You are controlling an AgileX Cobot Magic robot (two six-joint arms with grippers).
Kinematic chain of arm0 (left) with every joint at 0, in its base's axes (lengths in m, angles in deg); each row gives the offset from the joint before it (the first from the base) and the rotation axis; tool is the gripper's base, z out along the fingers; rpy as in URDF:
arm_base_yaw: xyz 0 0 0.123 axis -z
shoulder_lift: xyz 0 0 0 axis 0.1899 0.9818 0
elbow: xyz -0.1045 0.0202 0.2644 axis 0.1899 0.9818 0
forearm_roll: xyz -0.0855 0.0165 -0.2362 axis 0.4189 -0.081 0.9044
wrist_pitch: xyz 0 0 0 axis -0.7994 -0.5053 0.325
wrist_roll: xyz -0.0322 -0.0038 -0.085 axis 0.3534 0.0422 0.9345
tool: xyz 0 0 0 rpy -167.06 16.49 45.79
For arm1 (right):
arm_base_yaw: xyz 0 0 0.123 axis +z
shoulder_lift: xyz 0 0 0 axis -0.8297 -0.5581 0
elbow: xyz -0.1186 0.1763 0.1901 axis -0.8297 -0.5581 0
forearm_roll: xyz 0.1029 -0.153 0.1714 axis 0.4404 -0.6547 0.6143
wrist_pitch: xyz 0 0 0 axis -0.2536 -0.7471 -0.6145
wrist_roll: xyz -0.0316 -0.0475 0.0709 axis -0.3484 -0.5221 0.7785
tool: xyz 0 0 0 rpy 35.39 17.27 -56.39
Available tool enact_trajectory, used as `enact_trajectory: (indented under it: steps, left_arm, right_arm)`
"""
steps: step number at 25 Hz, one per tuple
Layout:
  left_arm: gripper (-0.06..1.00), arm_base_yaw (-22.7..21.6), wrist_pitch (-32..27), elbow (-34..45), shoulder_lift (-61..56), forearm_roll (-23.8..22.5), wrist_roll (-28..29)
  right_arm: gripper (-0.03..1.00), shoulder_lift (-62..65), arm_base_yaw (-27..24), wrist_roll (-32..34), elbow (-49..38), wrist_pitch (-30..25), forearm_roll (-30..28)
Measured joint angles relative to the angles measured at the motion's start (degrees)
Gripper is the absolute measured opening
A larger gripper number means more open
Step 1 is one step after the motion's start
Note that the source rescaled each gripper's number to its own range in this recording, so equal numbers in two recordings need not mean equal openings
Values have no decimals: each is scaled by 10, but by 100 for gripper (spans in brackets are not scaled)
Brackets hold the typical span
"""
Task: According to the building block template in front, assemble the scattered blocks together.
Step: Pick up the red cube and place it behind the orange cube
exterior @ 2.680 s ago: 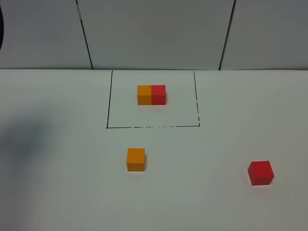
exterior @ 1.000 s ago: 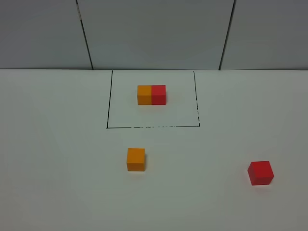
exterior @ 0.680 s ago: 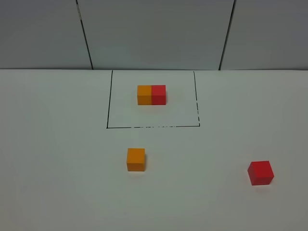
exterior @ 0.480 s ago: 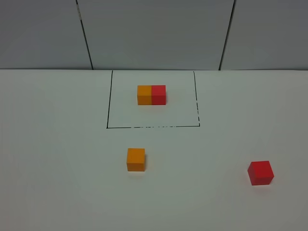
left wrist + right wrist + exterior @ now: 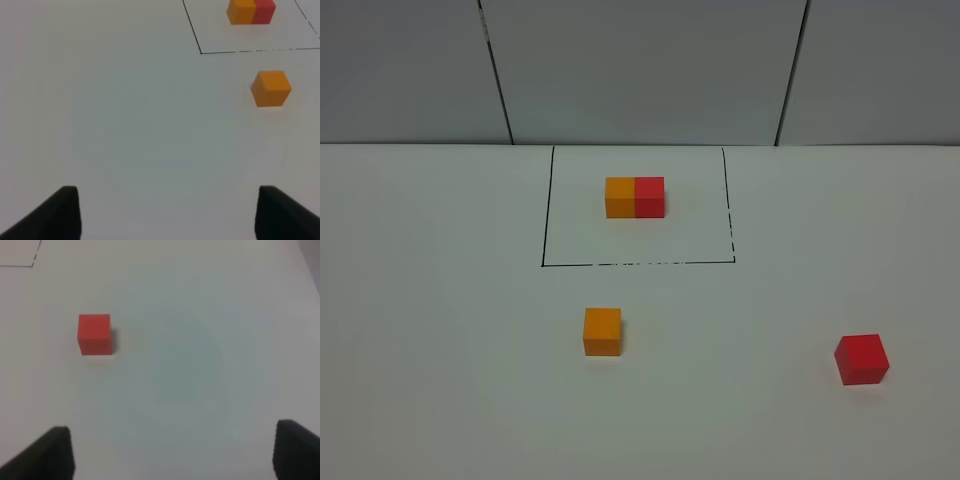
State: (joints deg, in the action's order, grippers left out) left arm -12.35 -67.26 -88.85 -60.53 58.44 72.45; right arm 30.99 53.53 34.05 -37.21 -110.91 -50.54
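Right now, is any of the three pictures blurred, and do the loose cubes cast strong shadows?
Exterior high view: sharp, evenly lit, no glare; the orange cube and the red cube cast only faint shadows. Left wrist view: cubes fairly sharp, but the tips of the left hand are dark and blurred. Right wrist view: slightly hazy, and the tips of the right hand are blurred.

A plain white bench (image 5: 440,400) fills the lower part of the high view — matte and evenly lit. Behind it stands a pale grey wall (image 5: 640,70) of 3 panels, split by 2 thin dark seams (image 5: 495,70) — both lean slightly and end where wall meets bench.
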Motion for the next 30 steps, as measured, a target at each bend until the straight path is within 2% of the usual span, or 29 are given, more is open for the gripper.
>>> enact_trajectory:
  steps: [30]
  left_arm:
    - [58, 0, 0, 0, 0, 0, 0]
  right_arm:
    - [63, 0, 0, 0, 0, 0, 0]
